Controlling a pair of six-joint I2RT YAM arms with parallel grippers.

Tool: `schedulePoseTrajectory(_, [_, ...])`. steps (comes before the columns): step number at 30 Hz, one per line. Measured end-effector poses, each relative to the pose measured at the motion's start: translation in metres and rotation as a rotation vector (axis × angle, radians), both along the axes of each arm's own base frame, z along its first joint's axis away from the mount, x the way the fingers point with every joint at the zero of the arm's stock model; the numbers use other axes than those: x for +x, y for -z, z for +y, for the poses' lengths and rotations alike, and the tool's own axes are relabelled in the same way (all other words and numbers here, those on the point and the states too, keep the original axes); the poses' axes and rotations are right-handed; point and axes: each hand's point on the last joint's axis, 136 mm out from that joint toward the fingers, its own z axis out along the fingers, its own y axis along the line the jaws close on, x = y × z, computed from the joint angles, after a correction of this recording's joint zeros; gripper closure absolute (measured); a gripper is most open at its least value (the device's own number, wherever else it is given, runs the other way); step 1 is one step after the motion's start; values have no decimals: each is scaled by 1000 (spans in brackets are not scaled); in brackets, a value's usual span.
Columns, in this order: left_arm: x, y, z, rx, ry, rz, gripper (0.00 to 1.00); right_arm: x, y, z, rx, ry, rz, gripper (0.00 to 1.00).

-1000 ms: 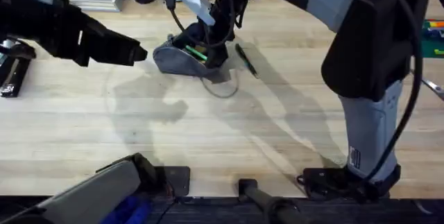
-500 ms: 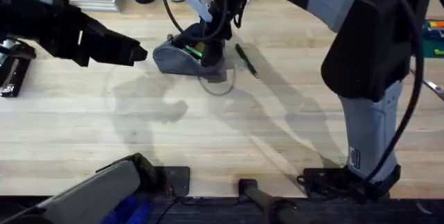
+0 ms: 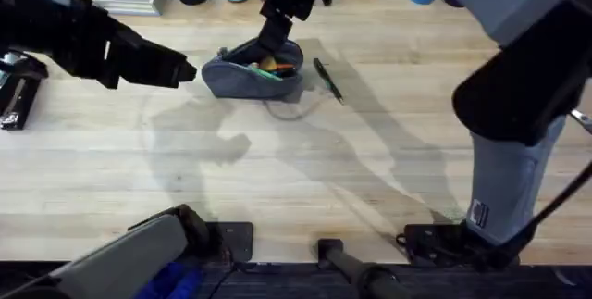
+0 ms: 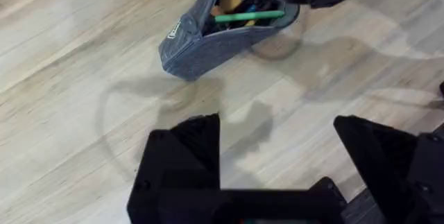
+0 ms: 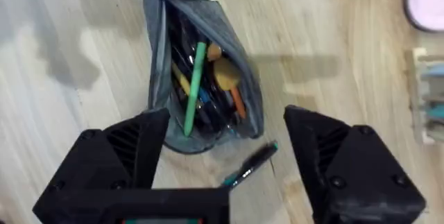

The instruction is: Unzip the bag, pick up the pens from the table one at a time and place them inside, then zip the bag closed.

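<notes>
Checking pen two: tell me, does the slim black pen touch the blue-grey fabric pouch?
Apart. Overhead shows bare wood between black pen and pouch.

The small label on the bag (image 4: pixel 182 28) seems too blurred to read.

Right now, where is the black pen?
In the overhead view the black pen lies on the table, just right of the open bag, towards the far edge, apart from it.
</notes>
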Motion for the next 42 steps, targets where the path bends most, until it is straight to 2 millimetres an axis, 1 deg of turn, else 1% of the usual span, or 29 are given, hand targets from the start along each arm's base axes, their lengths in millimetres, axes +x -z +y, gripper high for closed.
schedulePoseTrajectory(7, [0,0,0,0,0,0,6,-2,-29,-12,15,53,-30,6])
schedulePoseTrajectory(10, [0,0,0,0,0,0,6,0,-44,-20,36,107,-41,6])
schedulePoseTrajectory(16, [0,0,0,0,0,0,4,9,-71,-53,51,268,-53,6])
schedulePoseTrajectory(21, [0,0,0,0,0,0,5,11,-84,-76,55,357,-44,6])
schedulePoseTrajectory(24, [0,0,0,0,0,1,6,7,-81,-87,38,397,-3,5])
schedulePoseTrajectory(27, [0,0,0,0,0,1,6,7,-75,-95,28,432,25,6])
schedulePoseTrajectory(32, [0,0,0,-1,0,2,6,5,-54,-104,-7,467,82,5])
schedulePoseTrajectory(36, [-1,0,0,-2,0,4,6,2,-38,-106,-30,472,112,5])
schedulePoseTrajectory(42, [-1,0,-1,-3,0,7,4,0,-26,-111,-51,479,139,5])
